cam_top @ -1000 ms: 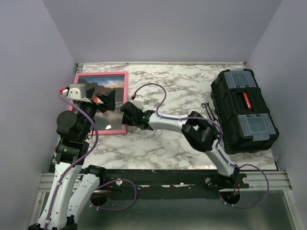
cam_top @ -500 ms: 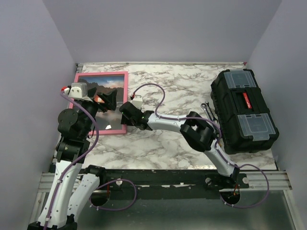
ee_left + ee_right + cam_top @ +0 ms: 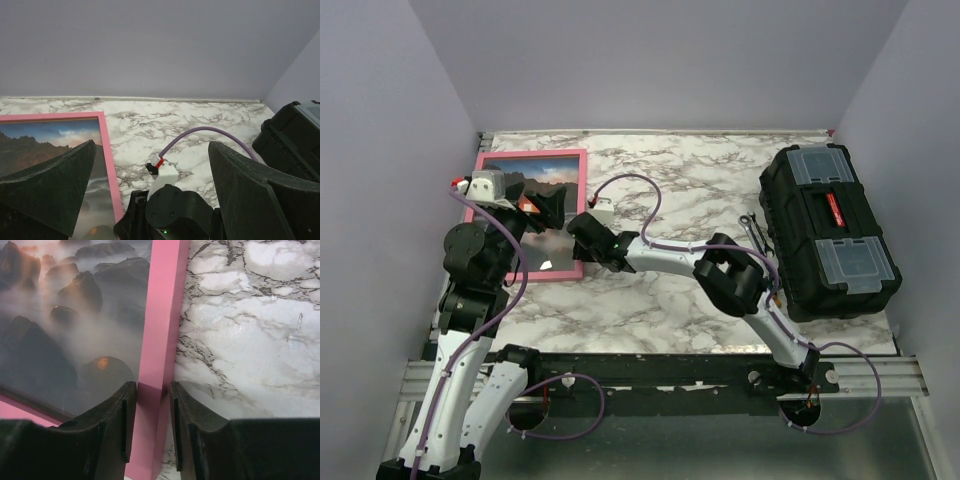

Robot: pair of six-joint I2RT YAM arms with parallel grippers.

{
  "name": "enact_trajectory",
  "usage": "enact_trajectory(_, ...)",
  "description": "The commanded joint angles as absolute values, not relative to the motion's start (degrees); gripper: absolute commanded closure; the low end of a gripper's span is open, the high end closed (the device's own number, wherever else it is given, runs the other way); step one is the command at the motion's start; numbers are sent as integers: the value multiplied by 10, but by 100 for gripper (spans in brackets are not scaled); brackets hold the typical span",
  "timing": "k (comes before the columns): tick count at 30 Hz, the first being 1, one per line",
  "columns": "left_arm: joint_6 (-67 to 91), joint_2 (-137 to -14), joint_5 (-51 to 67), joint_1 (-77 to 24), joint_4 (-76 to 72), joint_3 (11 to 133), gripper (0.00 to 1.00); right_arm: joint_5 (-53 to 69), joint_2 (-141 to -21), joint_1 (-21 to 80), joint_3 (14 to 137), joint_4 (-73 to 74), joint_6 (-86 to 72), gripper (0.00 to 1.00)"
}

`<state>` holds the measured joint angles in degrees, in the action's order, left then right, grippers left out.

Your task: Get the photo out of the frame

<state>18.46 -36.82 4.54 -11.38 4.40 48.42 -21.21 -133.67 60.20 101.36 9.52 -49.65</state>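
Got the right gripper [image 3: 151,388] clenched across the right rail of the frame [image 3: 162,305] close to its lower right corner, one finger on the photo [image 3: 65,315] side, the other over the marble table [image 3: 250,330]. Just past that, seeing the left gripper [image 3: 152,145] hanging above the picture, jaws spread wide, holding nothing. Can see the photo lying inside the frame, upper left of the top view. Spotted a black toolbox [image 3: 828,232] way off right.
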Motion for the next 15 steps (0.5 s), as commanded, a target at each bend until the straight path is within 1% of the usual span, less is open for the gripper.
enact_trajectory(1, 189, -372, 54, -117, 42, 498, 1, -210, -1365, 603, 1031, 99, -476, 62)
enact_trajectory(3, 192, -375, 54, -117, 44, 500, 1, -212, -1368, 603, 1035, 105, -469, 64)
enact_trajectory(4, 192, -376, 54, -117, 44, 499, 1, -212, -1368, 603, 1036, 107, -464, 70)
enact_trajectory(5, 194, -377, 53, -117, 44, 498, 1, -215, -1368, 603, 1036, 111, -461, 73)
enact_trajectory(8, 203, -386, 42, -117, 44, 497, 3, -235, -1347, 603, 1012, 115, -461, 98)
enact_trajectory(11, 227, -412, 17, -119, 60, 507, 5, -246, -1301, 603, 944, 84, -457, 99)
enact_trajectory(15, 257, -490, 16, -124, 116, 544, 6, -245, -1226, 603, 837, 23, -445, 99)
